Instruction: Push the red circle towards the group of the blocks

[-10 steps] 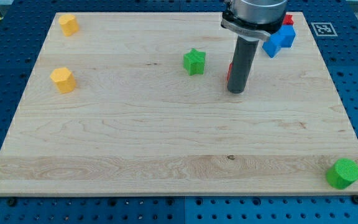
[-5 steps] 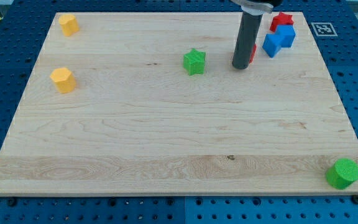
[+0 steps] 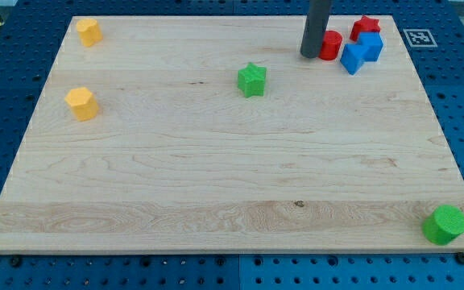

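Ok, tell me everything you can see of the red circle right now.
The red circle is a short, upright red cylinder with a flat round top, plain and matte like plastic. It stands on the wooden board near the view's top right. My tip is right against its left side. On its right it sits next to the blue block, seemingly touching or nearly so, with the red star just beyond, up and right.

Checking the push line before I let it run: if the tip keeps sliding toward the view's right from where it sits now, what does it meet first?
My tip sits just left of the red circle, so it meets that first. Beyond it lie the blue block and the red star. Whether tip and circle already touch is unclear.
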`<move>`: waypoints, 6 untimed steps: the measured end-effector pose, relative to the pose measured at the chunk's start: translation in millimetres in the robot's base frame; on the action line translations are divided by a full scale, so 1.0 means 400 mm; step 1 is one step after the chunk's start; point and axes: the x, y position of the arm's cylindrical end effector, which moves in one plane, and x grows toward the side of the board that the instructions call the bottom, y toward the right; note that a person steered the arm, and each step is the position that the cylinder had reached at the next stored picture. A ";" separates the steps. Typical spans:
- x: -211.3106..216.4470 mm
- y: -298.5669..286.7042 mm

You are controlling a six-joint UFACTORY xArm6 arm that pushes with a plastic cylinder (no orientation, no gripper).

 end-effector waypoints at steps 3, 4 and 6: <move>-0.059 0.022; -0.059 0.063; -0.056 0.135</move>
